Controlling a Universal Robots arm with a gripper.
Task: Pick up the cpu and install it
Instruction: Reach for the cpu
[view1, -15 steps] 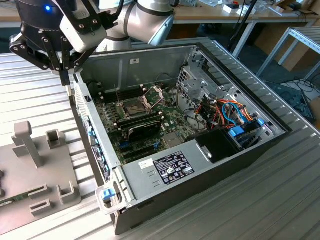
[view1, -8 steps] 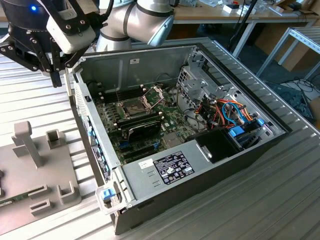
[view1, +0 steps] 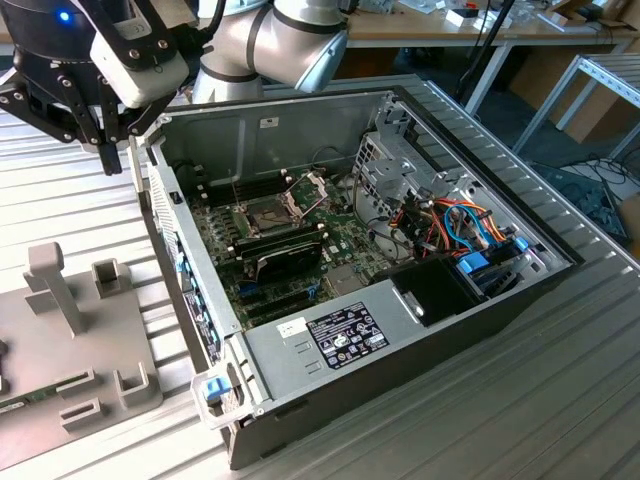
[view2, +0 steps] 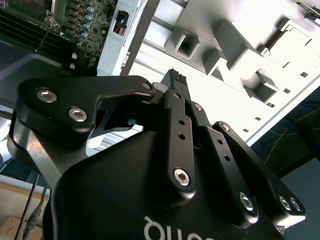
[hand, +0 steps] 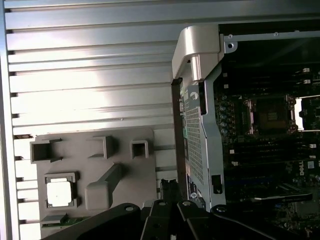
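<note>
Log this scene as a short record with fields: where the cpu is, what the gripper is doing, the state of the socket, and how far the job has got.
cpu: lying flat in a square recess of the grey fixture plate, outside the computer case
gripper: shut, holding nothing, beside the case's side wall, apart from the cpu
socket: on the green motherboard inside the case, metal frame hinged open, looks empty
progress: cpu not yet picked up
</note>
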